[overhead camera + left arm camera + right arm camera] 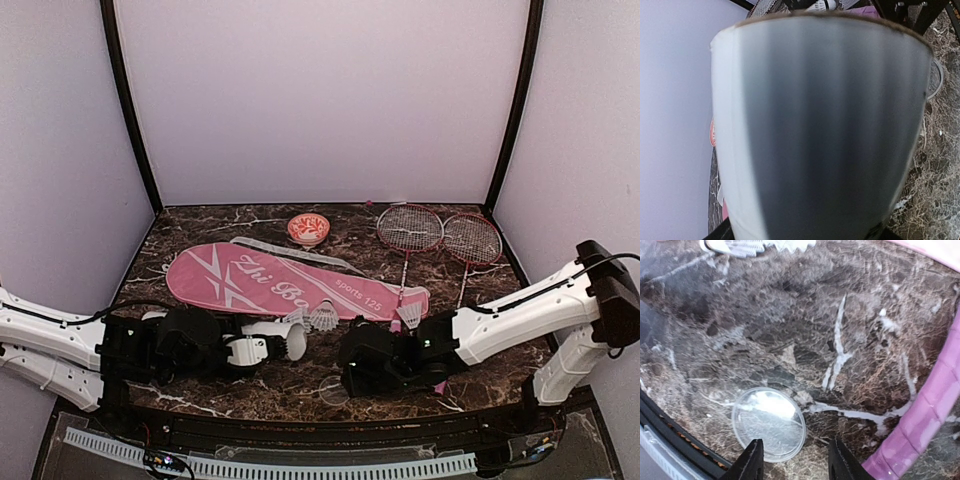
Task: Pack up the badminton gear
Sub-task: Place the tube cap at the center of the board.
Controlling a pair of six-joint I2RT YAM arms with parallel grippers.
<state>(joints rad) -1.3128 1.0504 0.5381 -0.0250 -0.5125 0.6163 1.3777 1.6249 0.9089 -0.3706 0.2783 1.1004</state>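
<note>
The pink Zhi Bo cover [285, 283] lies flat across the middle of the table. Two red-framed rackets [410, 228] [472, 238] lie at the back right, and a pink handle [935, 405] runs beside my right gripper. White shuttlecocks [323, 317] [410, 315] rest at the cover's near edge. My left gripper [248, 349] is shut on the white tube [820, 130], which fills the left wrist view and hides the fingers. My right gripper [796, 460] hangs open just above the marble, nothing between its fingers. A clear round lid [768, 423] lies flat by its left fingertip.
A small red-and-white patterned bowl [308, 229] stands at the back centre. The table's near edge and a black rail [670, 432] run just in front of the lid. Grey walls close in the table on three sides.
</note>
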